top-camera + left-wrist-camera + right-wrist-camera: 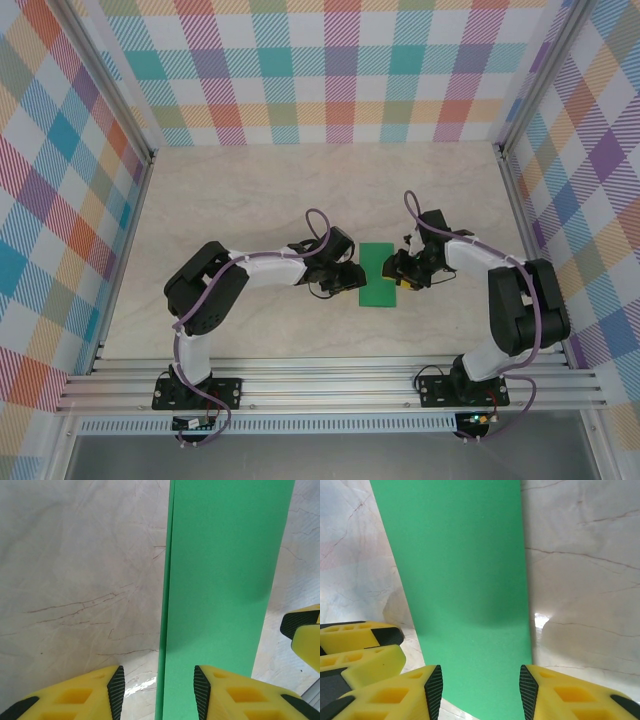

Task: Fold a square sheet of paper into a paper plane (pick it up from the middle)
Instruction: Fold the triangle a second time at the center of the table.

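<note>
I count one green sheet of paper [379, 274], creased in half to a narrow strip. It lies flat on the table [250, 190] between two grippers. The left gripper [159, 682] and right gripper [480, 682] each stand part open over it, holding nothing. By my judgement, folding is at an early step. The next move calls for turning two corners in to form a point.

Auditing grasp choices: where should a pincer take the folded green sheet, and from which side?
Probably mid-length on the long edge nearest the left arm, from that side. The green sheet lies flat on the table, leaving nothing to pinch from above; that edge shows two slightly offset layers, a lip the open left pincer could slide a finger under.
</note>
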Robot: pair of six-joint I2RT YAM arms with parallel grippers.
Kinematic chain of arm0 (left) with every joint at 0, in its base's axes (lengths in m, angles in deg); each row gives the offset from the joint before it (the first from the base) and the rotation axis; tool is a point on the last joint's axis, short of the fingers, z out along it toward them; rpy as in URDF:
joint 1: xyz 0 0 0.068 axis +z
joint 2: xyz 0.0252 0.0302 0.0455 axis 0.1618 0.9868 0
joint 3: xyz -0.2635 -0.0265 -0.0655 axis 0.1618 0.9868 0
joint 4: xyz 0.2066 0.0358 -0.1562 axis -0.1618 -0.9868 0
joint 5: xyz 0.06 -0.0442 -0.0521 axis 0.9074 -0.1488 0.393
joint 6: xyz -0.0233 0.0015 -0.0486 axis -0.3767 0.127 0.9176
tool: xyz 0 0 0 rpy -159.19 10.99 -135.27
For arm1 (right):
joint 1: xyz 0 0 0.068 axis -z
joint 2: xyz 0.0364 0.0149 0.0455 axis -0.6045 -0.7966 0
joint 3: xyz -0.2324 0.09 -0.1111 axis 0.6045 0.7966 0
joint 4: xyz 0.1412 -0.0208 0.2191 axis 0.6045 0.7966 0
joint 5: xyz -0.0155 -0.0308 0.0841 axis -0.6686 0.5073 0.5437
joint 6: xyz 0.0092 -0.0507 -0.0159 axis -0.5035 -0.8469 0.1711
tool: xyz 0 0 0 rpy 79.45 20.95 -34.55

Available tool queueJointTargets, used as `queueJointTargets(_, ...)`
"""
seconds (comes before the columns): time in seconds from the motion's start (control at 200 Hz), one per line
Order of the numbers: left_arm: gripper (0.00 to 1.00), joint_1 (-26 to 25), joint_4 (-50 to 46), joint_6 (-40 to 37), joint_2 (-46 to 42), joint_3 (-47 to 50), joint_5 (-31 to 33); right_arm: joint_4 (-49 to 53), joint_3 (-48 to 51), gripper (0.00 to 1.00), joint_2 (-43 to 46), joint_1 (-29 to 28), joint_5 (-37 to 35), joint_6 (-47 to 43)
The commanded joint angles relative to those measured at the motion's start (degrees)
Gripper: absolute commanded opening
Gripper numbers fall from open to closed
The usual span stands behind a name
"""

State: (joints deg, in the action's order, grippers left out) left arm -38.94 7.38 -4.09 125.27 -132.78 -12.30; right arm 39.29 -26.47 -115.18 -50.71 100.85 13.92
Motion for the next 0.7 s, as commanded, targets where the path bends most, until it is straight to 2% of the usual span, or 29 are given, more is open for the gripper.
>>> queueJointTargets(0.0, 0.43, -0.9, 0.3, 1.0, 1.5, -1.5, -1.7, -0.8, 0.1, 0.47, -1.9, 0.0, 1.8, 0.0)
queueJointTargets(0.695, 0.40, -1.2, -0.3, 0.9, 3.2, -2.9, -2.4, -1.6, 1.4, 0.46, -3.7, 0.0, -0.2, -0.2)
